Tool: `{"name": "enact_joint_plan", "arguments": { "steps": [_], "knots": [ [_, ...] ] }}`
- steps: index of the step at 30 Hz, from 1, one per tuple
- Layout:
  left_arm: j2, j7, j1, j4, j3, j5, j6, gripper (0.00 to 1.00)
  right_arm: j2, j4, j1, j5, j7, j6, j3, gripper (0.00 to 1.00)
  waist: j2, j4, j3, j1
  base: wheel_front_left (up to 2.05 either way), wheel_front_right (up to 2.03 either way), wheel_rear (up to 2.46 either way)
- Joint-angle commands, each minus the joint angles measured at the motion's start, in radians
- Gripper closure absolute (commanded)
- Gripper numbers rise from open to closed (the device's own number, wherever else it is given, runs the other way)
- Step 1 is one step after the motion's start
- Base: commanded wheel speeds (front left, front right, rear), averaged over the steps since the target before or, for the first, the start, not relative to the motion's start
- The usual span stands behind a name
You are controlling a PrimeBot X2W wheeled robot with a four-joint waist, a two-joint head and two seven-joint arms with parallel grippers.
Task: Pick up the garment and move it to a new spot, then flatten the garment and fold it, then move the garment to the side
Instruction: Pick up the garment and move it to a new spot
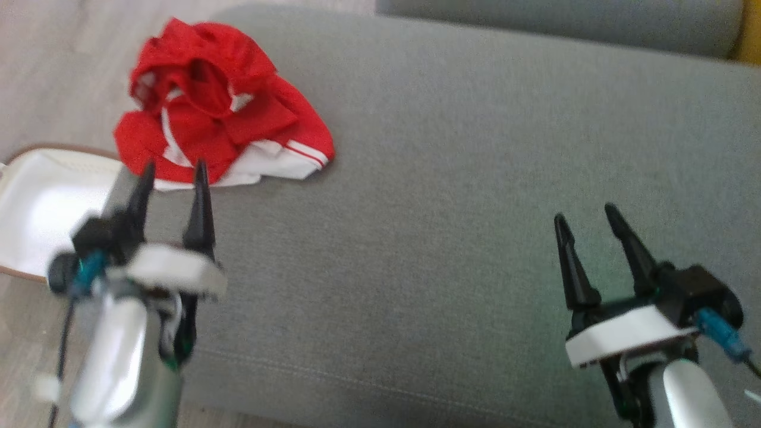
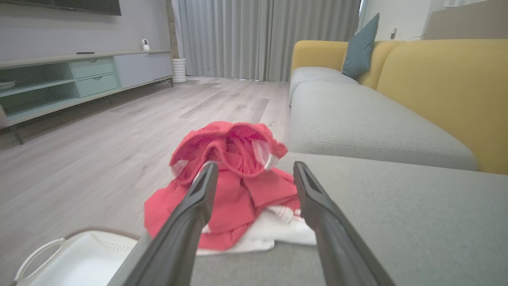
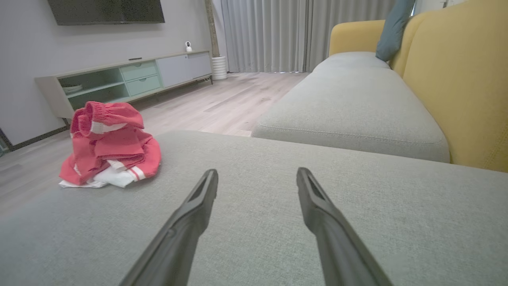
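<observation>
The red and white garment (image 1: 220, 107) lies crumpled on the gray sofa seat (image 1: 475, 178). The left gripper (image 1: 172, 169) is wide apart just beside it; the right gripper (image 1: 585, 214) is wide too, holding nothing.

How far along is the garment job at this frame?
Nothing looks done: the red and white garment lies crumpled at the left edge of the grey cushion. Under way: the left hand is open and aimed at the heap, not gripping it. The right hand is open over bare cushion. Left: the pick-up and move, flattening, folding, setting aside.
</observation>
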Motion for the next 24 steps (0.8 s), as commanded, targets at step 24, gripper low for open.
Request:
{"name": "enact_joint_plan", "arguments": {
  "steps": [24],
  "knots": [
    [0.228, 0.275, -0.679, 0.534, 0.093, -0.088, -0.083, 0.00, -0.005, -0.070, -0.167, -0.048, 0.005, -0.001, 0.003, 0.00, 0.0000, -0.131, 0.322, 0.0000, 0.00, 0.00, 0.00]
  ]
}}
